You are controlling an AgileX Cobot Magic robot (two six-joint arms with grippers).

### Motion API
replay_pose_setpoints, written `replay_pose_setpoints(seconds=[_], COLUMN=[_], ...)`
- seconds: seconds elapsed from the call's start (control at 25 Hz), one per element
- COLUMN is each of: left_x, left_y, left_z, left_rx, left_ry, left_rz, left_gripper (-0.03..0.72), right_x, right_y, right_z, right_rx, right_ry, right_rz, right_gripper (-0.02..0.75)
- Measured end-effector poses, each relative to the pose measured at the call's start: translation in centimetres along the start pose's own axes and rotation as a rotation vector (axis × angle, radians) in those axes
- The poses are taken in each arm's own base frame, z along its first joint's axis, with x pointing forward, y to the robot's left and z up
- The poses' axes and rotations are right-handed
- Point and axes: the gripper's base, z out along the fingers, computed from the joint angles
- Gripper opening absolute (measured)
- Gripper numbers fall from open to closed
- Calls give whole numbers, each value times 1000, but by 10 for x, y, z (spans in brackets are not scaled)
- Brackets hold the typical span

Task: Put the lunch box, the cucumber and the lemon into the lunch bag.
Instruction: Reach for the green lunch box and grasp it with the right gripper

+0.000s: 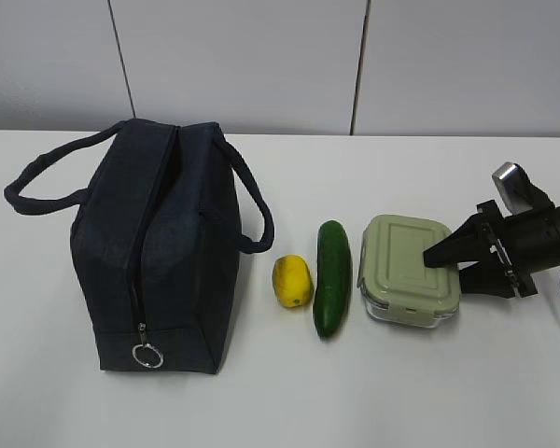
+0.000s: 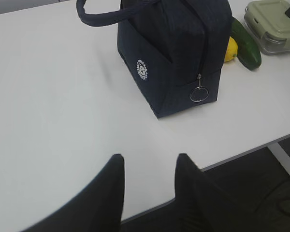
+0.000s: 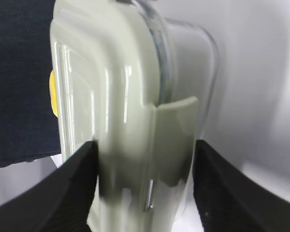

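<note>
The navy lunch bag [image 1: 159, 252] stands on the white table at the left, its zipper shut with the silver ring pull [image 1: 147, 356] at the near end. It also shows in the left wrist view [image 2: 174, 53]. Right of it lie the lemon [image 1: 292, 280], the cucumber [image 1: 332, 277] and the green-lidded lunch box [image 1: 406, 266] in a row. My right gripper [image 1: 445, 266] is closed on the right end of the lunch box [image 3: 130, 121], one finger over the lid and one by the glass side; it also shows in the right wrist view [image 3: 145, 144]. My left gripper [image 2: 150, 156] is open and empty over the table's front edge, well short of the bag.
The table's front edge [image 2: 241, 153] runs just behind my left fingertips, with dark floor below. The bag's two loop handles [image 1: 47, 182] spread out to either side. A pale wall stands behind the table.
</note>
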Motion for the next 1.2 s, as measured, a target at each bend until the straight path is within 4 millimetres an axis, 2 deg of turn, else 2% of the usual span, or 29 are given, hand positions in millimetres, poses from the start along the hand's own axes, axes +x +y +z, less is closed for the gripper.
replay_pose_setpoints(seconds=[0.32,0.56,1.2], left_x=[0,0,0], left_y=[0,0,0], left_z=[0,0,0], left_rx=[0,0,0], left_ry=[0,0,0], left_rz=[0,0,0], left_gripper=[238,238,238], right_x=[0,0,0], right_y=[0,0,0], right_z=[0,0,0], right_rx=[-1,-3,-4], right_ry=[1,3,4], right_rz=[0,0,2], right_gripper=[459,413,393])
